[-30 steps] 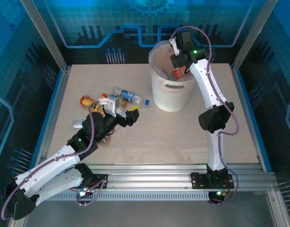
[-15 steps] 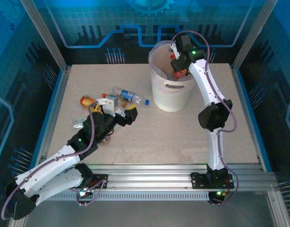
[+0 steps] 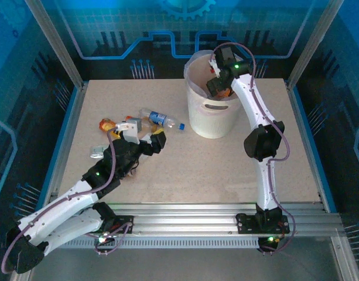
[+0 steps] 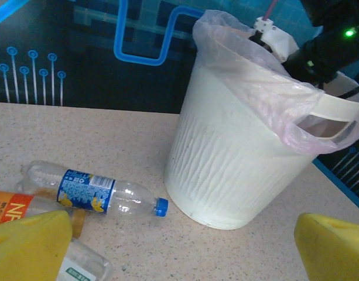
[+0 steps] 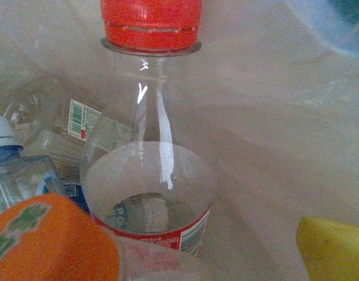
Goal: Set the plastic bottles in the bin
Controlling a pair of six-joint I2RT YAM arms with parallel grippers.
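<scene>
**Speckled table, one bin, bottles outside and in**

Speckled beige table (image 3: 197, 170) under blue-lit panels (image 3: 109, 23); one white ribbed bin (image 3: 208, 120) with a thin liner stands slightly right of centre; at least four bottles (image 3: 107, 124) lie left of it, among them a blue-labelled bottle (image 4: 88, 190) with a blue cap and an orange-labelled bottle (image 4: 15, 205) whose writing is unreadable; at least four more lie inside, including a red-capped bottle (image 5: 150, 175); left gripper (image 3: 147, 139) is beside the pile, jaws apart; right gripper (image 3: 217, 85) is inside the bin, jaws apart, empty.

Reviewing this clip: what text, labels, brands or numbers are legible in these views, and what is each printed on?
"N", following letters unclear: white print on the orange-label bottle.
Blue-label bottle: yellow print, too blurred to read.
Red-capped bottle: barcode on its red label, digits too small.
Clear bottle behind it: barcode label, unreadable.
Orange-wrapped bottle: green print, blurred.
</scene>
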